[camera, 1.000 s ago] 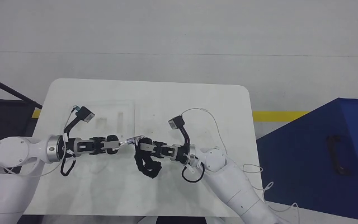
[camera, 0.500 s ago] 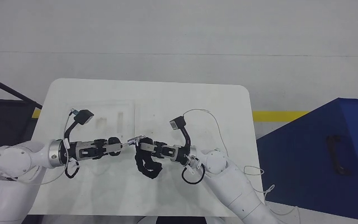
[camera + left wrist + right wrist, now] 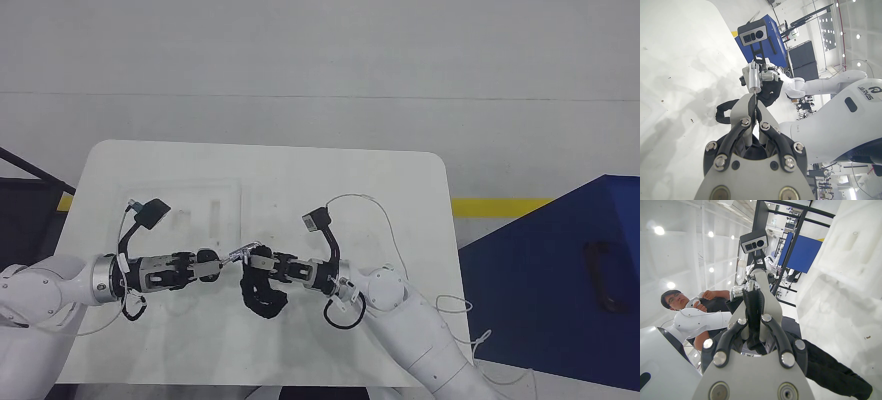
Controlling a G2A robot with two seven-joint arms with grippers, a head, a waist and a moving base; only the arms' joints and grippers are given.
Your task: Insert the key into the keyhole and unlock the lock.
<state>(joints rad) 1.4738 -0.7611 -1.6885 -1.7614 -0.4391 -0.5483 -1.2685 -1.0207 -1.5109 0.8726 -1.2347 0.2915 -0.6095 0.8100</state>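
A: Nearest first. What's the left gripper [image 3: 753, 103] doing?
B: Its fingers are pressed together, pinching the key [image 3: 755, 96]. Only a thin dark blade shows, edge-on, poking out past the fingertips.
A: Where's the tip?
B: Right at the keyhole [image 3: 754, 90], touching it. Can't tell how deep it goes.
A: And the lock [image 3: 754, 79]?
B: It has a shiny chrome cylinder body and is held up off the table. The round keyhole face points at the key, with a chrome shackle piece at the far end.
A: Who's holding it?
B: The right gripper [image 3: 751, 289]. It's clamped on the lock, with a black strap [image 3: 262, 297] sandwiched between its fingers. The rest of the strap hangs down in a loop under the lock.
A: And the two grippers?
B: Tip to tip, in line, meeting over the near middle of the white table [image 3: 380, 200].
A: What's further out?
B: A white foam tray [image 3: 200, 200] with cut-out slots lies on the table behind the left arm. A blue cabinet [image 3: 560, 270] stands off the table, well apart, on the right arm's side.
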